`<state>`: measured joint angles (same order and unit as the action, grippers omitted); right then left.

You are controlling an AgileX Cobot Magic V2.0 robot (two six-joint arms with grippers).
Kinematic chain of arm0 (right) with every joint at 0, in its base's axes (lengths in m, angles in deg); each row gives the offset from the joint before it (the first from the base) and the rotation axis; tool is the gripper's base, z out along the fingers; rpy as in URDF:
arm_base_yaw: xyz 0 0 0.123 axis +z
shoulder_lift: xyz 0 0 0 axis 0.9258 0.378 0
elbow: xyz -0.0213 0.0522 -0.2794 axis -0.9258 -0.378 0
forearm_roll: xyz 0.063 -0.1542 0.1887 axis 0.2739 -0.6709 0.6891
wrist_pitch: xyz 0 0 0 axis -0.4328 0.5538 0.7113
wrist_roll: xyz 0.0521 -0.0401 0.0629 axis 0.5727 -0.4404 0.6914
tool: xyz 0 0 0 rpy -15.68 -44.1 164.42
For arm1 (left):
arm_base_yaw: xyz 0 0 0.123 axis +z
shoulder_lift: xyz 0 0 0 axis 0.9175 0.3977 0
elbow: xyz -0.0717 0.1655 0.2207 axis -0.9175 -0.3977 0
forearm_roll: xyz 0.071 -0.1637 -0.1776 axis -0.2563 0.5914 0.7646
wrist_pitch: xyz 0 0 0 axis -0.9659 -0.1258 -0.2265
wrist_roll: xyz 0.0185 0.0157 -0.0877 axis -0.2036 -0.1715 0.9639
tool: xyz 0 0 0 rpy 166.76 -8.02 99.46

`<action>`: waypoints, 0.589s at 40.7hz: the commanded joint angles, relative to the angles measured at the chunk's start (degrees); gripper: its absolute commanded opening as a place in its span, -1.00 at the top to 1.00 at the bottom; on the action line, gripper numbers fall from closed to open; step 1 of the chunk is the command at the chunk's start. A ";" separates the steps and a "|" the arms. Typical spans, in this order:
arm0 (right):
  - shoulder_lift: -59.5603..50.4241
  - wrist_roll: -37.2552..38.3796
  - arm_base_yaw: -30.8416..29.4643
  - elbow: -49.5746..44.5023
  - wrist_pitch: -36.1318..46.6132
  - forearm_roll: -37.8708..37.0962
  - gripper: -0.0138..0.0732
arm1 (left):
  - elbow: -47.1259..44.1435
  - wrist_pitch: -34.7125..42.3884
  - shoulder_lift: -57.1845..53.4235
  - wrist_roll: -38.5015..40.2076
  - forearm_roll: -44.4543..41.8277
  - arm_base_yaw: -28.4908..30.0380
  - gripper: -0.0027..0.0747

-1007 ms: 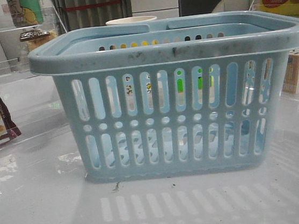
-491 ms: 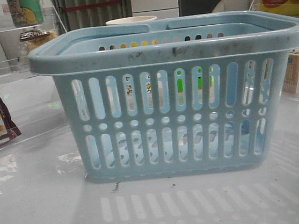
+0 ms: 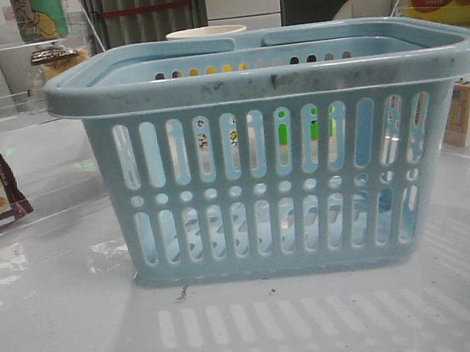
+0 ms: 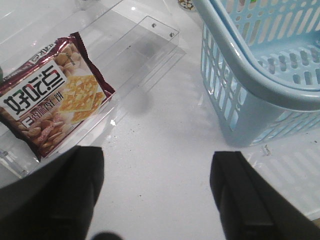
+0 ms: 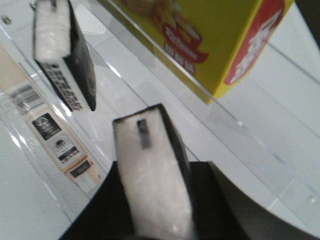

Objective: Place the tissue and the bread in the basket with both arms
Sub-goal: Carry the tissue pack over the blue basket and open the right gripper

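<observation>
Standing basket: light-blue basket (image 3: 275, 154) rests upright on the white table (image 3: 66, 331), mid-frame in the front view, handles folded down on its scuffed rim.
Basket contents: only small coloured shapes show through the slots; tissue or bread inside cannot be confirmed.
Left gripper (image 4: 156, 195): jaws spread wide with bare table between the dark fingers (image 4: 240, 195), nothing held; it hangs over the table beside the basket's corner, apart from it.
Cracker packet (image 4: 52, 97): maroon-edged, lies flat on a clear acrylic tray (image 4: 145, 55), on the far side of the left gripper from the basket.
Right gripper (image 5: 155, 210): clamped on a black pack with a white end face, taken to be the tissue (image 5: 150, 175), held upright between the fingers.
Tissue location: in the right gripper, over clear shelving; the basket is out of that view.
Second black pack (image 5: 65, 55): stands behind the held one.
Yellow box (image 5: 200, 40): stands behind the clear panel beside the held tissue.
Bread: not identifiable in any view.
</observation>
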<state>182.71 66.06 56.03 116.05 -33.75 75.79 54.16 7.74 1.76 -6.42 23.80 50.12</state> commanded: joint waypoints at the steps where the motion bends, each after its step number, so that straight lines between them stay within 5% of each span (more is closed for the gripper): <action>1: -6.90 -0.57 1.11 1.88 0.67 -0.62 0.38 | 1.89 3.92 -0.10 -0.08 0.63 -0.35 -0.38; 11: -18.68 -0.57 9.03 1.88 -7.27 2.60 0.38 | 1.89 3.92 -0.10 -0.08 0.63 -0.35 -0.38; 24: -21.83 -0.57 29.10 1.61 -14.95 6.30 0.37 | 1.89 3.92 -0.10 -0.08 0.63 -0.35 -0.38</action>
<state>161.88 66.06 81.55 116.05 -50.80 81.75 54.16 7.74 1.76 -6.42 23.80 50.12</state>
